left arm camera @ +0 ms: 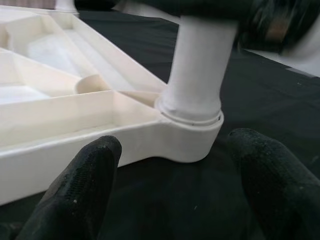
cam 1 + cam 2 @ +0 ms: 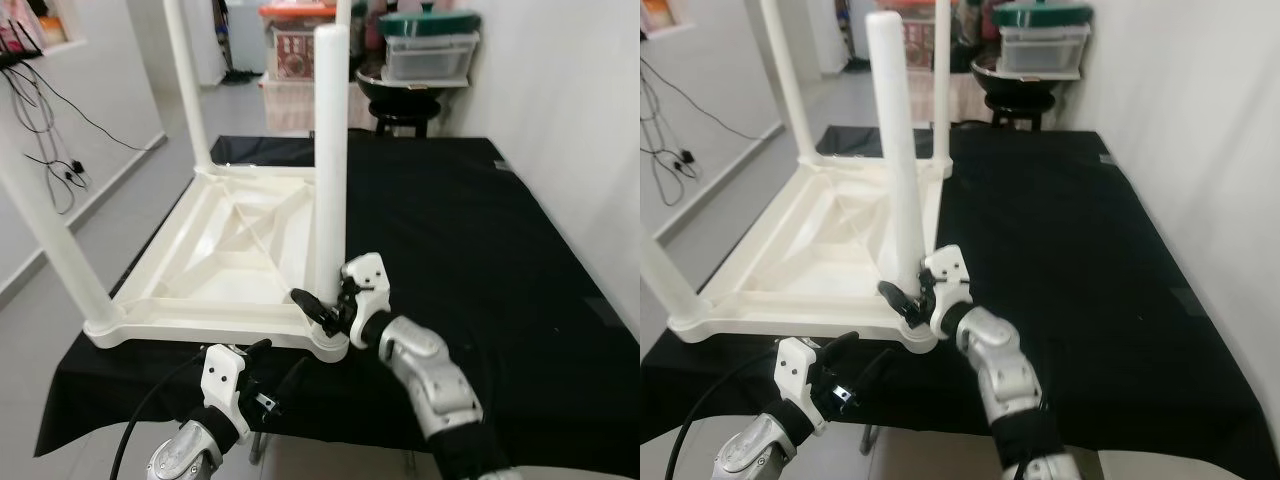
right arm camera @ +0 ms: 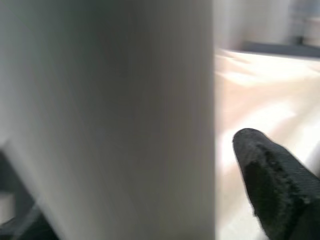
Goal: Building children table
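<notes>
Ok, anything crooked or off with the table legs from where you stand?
Nothing stands out. The upturned white table lies flat on the black cloth, and the near leg stands upright in its corner socket. The right tool is around its base.

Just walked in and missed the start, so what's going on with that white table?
A white plastic table lies upside down on a black cloth, legs pointing up. The right tool is around the base of the nearest leg, at its corner socket. The left tool waits open just below that corner, holding nothing.
</notes>
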Robot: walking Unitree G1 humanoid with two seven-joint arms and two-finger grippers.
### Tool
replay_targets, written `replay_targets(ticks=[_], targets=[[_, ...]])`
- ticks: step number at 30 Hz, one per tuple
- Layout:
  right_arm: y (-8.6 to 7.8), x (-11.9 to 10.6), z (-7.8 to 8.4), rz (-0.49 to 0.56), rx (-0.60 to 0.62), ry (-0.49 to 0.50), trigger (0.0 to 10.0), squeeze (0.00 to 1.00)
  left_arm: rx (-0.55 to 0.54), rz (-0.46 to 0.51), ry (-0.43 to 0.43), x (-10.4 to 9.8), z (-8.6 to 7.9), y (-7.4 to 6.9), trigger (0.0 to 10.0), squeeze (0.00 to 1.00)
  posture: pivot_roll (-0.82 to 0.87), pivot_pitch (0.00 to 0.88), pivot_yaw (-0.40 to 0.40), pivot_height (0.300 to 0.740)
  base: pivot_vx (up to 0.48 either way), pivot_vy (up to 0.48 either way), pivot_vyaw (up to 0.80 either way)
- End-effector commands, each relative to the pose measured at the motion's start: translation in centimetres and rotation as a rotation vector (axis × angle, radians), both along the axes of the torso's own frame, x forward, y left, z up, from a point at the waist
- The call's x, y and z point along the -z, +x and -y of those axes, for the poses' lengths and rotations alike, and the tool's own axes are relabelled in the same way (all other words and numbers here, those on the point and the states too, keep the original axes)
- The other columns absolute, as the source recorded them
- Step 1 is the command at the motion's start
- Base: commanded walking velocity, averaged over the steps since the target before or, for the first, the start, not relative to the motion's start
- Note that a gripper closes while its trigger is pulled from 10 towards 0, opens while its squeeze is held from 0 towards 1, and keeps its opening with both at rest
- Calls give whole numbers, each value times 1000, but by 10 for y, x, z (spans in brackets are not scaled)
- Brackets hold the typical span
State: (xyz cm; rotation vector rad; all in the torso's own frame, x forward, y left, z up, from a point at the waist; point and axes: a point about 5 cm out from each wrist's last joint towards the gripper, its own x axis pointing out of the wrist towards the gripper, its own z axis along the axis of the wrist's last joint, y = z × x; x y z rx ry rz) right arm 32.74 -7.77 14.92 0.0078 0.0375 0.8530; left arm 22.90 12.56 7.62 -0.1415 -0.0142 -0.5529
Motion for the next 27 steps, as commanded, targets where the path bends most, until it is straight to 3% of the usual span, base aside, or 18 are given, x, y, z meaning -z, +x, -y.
replay_targets(ticks=[1,2,3,6,10,14,15,16,27], targets=[[5,-18,1,67,-127,16,10000,0,-4,-17,11,4,-1,-2,10000,0,7,0,-18,740,0,0,0],[7,-23,4,79,-211,-1,10000,0,-4,-17,11,4,-1,-2,10000,0,10,0,-20,740,0,0,0],[7,-23,4,79,-211,-1,10000,0,-4,-17,11,4,-1,-2,10000,0,10,0,-20,740,0,0,0],[8,-24,13,51,-450,-48,10000,0,-6,-15,10,3,-1,-2,10000,0,24,0,-27,740,0,0,0],[15,-24,17,32,-485,-79,10000,0,-8,-12,11,3,-1,-3,10000,0,31,0,-32,740,0,0,0],[27,-26,21,18,-446,-95,9647,0,-13,-11,11,2,0,-5,10000,0,42,0,-36,740,0,0,0],[29,-27,24,14,-437,-96,4353,0,-14,-11,11,2,0,-6,10000,0,44,0,-37,740,0,0,0],[31,-28,25,11,-440,-95,0,0,-14,-11,12,2,1,-6,10000,0,44,0,-37,740,0,0,0],[34,-32,49,-21,-520,-75,0,0,-12,-17,4,2,2,-10,10000,0,32,3,-37,740,0,0,0]])
